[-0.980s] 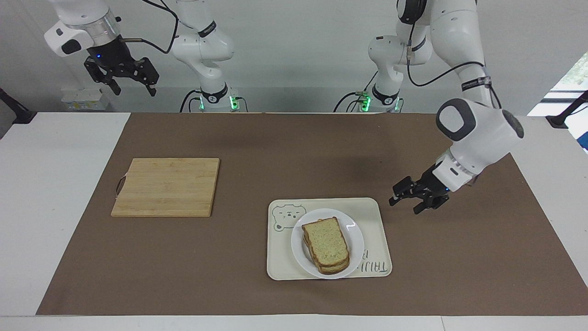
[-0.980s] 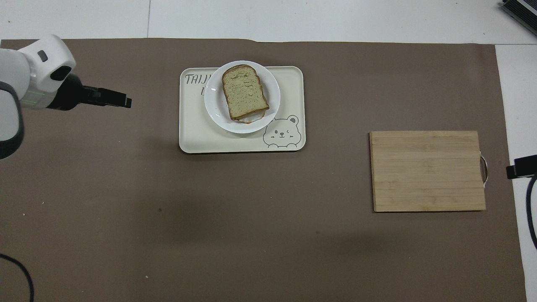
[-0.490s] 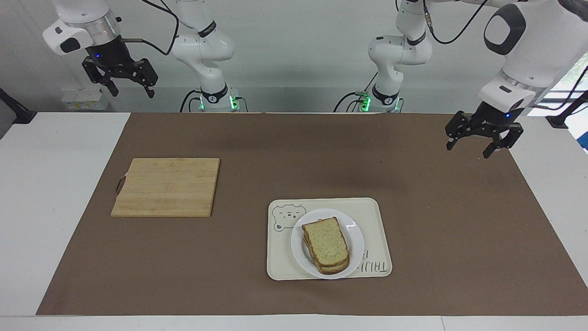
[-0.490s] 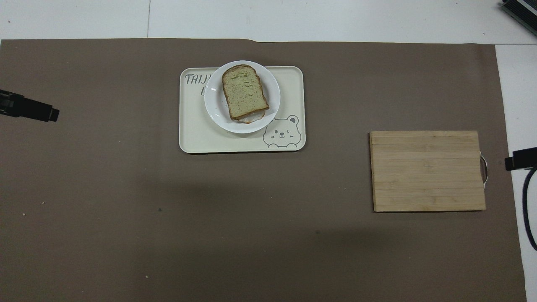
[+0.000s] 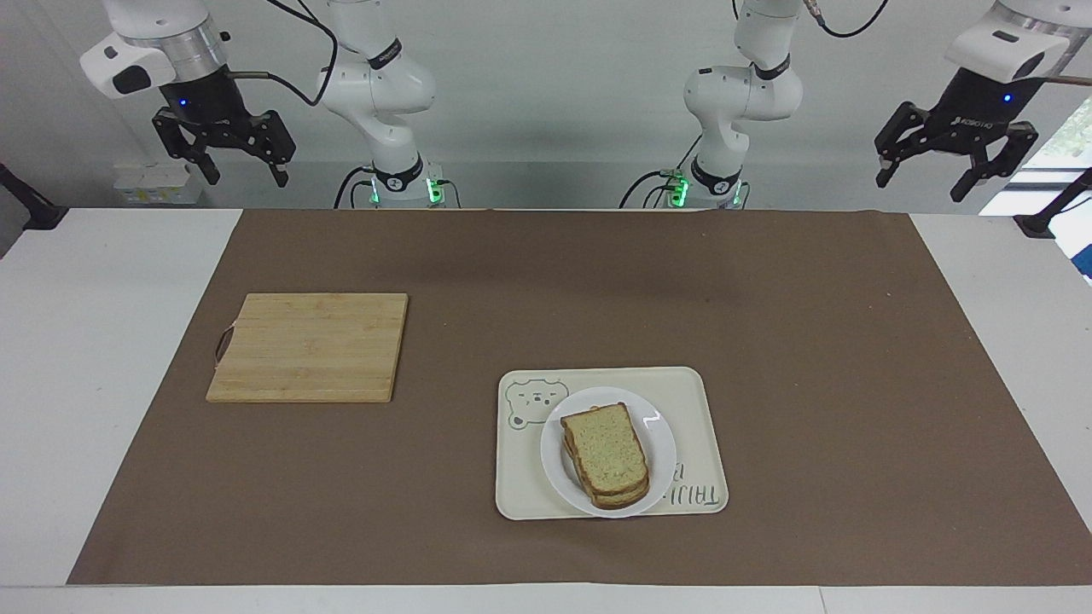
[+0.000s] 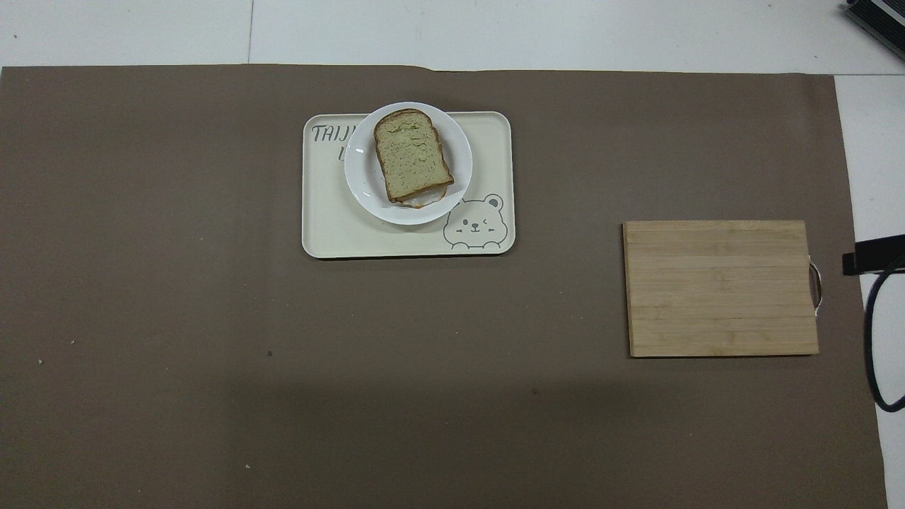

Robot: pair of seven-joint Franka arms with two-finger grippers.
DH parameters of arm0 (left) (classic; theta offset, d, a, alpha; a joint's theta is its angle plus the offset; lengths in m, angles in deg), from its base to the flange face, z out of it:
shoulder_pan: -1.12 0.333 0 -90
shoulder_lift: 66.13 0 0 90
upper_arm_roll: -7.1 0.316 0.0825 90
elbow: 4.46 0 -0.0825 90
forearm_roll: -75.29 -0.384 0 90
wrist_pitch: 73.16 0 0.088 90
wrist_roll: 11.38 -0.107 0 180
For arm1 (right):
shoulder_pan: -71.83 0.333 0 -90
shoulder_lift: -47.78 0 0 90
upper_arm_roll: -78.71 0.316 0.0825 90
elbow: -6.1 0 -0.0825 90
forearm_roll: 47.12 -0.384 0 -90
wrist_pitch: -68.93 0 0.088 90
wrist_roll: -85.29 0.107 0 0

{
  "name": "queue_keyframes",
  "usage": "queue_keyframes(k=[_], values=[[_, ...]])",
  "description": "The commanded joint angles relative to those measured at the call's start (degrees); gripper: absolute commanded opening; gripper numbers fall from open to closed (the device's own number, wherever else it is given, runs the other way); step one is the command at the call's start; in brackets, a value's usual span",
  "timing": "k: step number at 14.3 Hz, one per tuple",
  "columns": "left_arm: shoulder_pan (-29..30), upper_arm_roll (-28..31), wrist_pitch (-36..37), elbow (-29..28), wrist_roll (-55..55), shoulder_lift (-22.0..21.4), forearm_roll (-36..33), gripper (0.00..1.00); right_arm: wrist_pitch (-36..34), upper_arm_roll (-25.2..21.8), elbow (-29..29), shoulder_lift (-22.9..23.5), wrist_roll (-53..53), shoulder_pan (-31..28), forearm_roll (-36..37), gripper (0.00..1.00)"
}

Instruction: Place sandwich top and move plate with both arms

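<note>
The sandwich top (image 5: 604, 449) lies on the stacked sandwich on the plate (image 5: 659, 450), well apart from both sets of fingers. The plate sits in the cream tray (image 5: 699, 401), far from the robots; the cutting board (image 5: 309, 346) lies bare toward the right arm's end of the counter (image 5: 853, 384). The left gripper (image 5: 954, 162), low beside the tray 1 s ago, now hangs high, fingers spread and empty. The right gripper (image 5: 226, 153) waits raised, fingers also spread.

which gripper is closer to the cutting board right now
Right. The right gripper hangs raised at the cutting board's end of the table; the left gripper is up at the table's left-arm end.
</note>
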Motion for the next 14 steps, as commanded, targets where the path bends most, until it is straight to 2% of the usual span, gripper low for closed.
queue_keyframes(k=[1,5,9,14], values=[[-0.49,-0.34,0.67,-0.04,0.64,1.25,-2.07,1.0,0.96,0.18,-0.59,-0.3,0.99,0.0,0.22,1.0],[-0.49,-0.95,0.67,4.17,6.27,4.85,-2.33,1.0,0.61,0.09,-0.85,-0.56,0.99,0.0,0.13,1.0],[-0.67,-0.95,0.67,2.7,6.53,3.19,-2.77,1.0,0.69,0.09,-0.94,-0.56,0.99,0.0,0.13,1.0],[-0.84,-0.86,0.58,-3.97,6.62,-1.29,-2.86,1.0,0.61,0.18,-0.85,-0.56,0.99,0.0,0.04,1.0]])
